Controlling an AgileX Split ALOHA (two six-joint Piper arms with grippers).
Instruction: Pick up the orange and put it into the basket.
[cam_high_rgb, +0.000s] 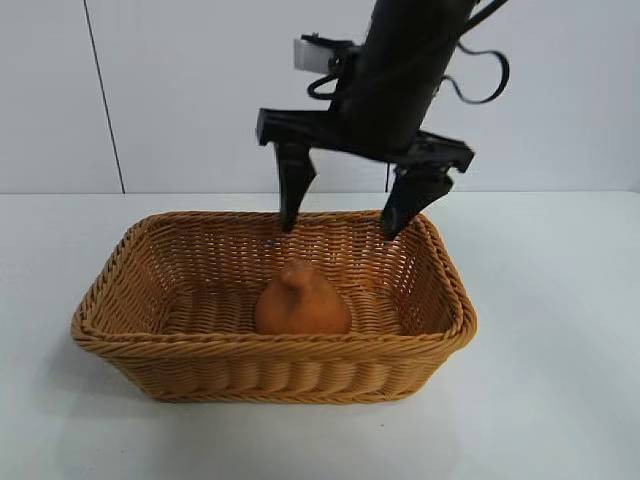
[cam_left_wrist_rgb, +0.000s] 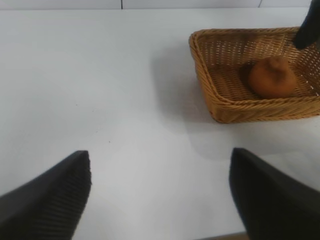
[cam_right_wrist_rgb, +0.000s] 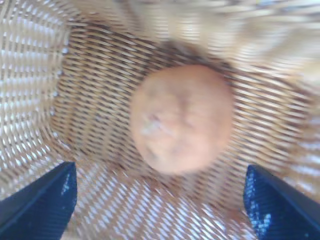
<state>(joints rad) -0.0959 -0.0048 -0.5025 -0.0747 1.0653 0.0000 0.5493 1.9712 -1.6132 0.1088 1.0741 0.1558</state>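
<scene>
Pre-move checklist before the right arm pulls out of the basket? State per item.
1. Orange resting on the floor of the basket: ok.
2. Right gripper open, nothing held: ok.
3. Fingertips apart from the orange: ok.
4. Fingertips clear of the back rim: cannot tell; they sit at rim level.
5. Left gripper open over the table, away from the basket: ok.

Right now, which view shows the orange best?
The exterior view: the orange sits upright on the basket floor, below the open right gripper. The right wrist view blurs it from above; the left wrist view shows it distant.
</scene>
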